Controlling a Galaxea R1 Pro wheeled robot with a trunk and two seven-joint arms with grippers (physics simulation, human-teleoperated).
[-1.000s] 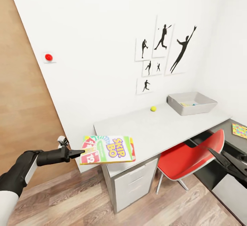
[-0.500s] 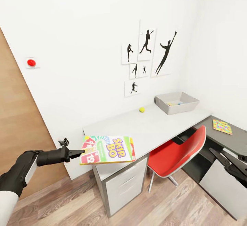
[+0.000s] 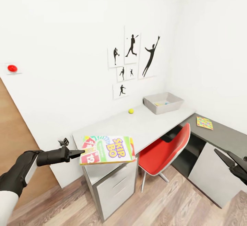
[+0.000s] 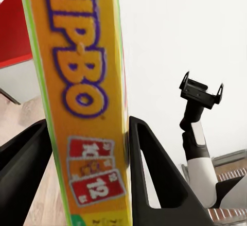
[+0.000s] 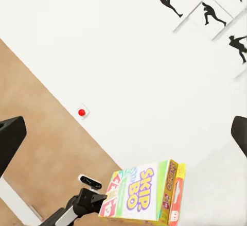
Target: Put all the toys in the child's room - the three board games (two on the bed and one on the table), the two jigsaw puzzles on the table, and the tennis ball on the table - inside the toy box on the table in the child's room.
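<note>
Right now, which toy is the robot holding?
The SKIP-BO box, pinched at its edge by the left tool. The ball and puzzle lie on the table.

Your head camera has swung to the right over the last second, so the whole scene has slid left in its frame: the red button (image 3: pixel 12 68) now sits at the left edge, and the silhouette pictures (image 3: pixel 132 62), the tennis ball (image 3: pixel 131 111) and the toy box (image 3: pixel 163 103) have all drifted left. More of the dark side desk (image 3: pixel 219 135) with the jigsaw puzzle (image 3: pixel 204 123) on it has come into view, while less of the wooden door (image 3: pixel 20 143) shows.
</note>
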